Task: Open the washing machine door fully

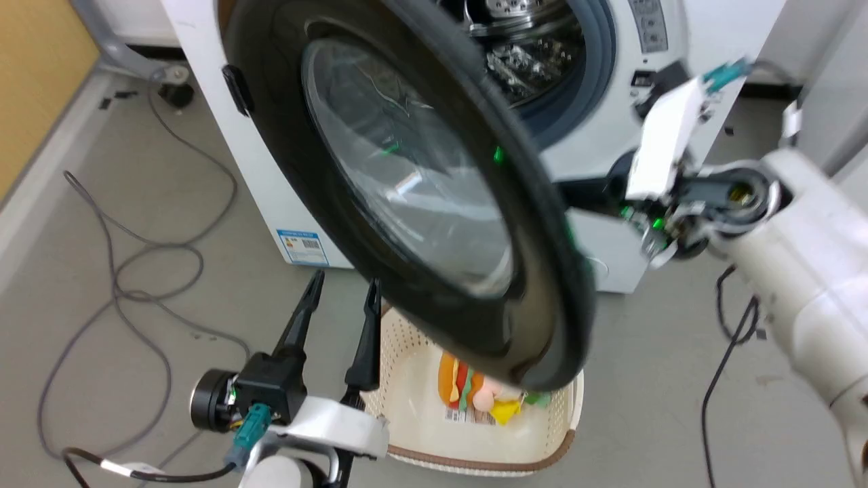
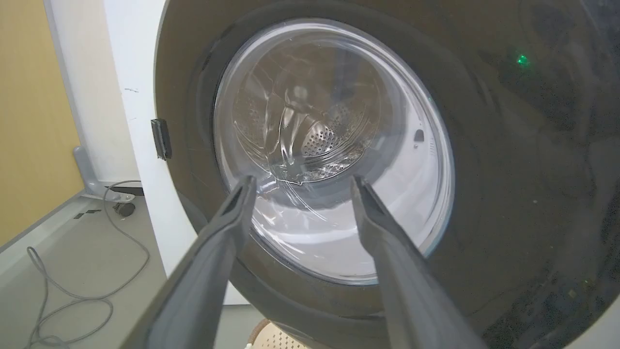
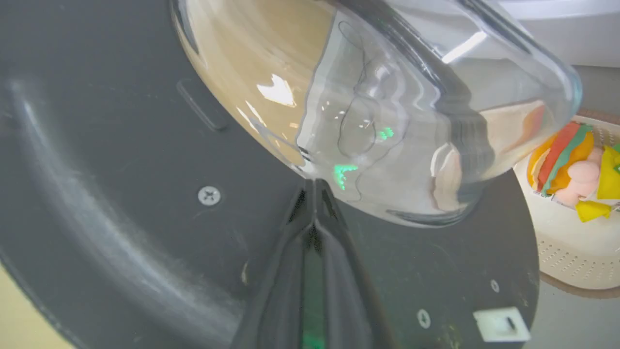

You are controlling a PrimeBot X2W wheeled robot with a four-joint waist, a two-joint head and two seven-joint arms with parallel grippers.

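The washing machine door stands swung out from the left side of the washing machine, free rim towards the robot over a laundry basket, with the right gripper clenched empty at its inner face and the left gripper spread before its outer glass.

1. We think this is a test room or a lab, set up like a laundry corner.
2. We see a white washing machine standing on a bare grey floor.
3. Loose cables lie in loops on that floor.
4. A pale basket with little holes sits in front of the machine, and it holds toy food that looks like a soft burger.
5. On the left we see a plain yellow-brown wall, and a grey metal stand with a small wheel sits near it.
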